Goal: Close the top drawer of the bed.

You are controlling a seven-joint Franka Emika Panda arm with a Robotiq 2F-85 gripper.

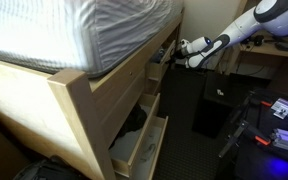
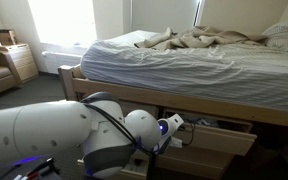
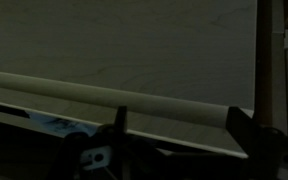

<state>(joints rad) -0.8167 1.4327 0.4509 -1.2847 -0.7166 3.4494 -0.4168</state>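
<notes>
1. Reaching toward the bed (image 1: 74,100), the gripper (image 1: 182,48) hovers by the top drawer (image 1: 157,70), which juts open below the mattress (image 1: 84,30).
2. Wrist view: fingers (image 3: 119,120) spread apart, clamping nothing; the drawer's pale front edge runs across just beyond them, with blue cloth (image 3: 59,122) inside. Contact cannot be told.
3. Middle drawer (image 1: 144,112) and lowest drawer (image 1: 139,148) also stand open.

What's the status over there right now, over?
Robotiq gripper open. Uppermost pale wood drawer partly open, gripper at its front edge, bluish cloth inside. Nothing seen in the way.
</notes>
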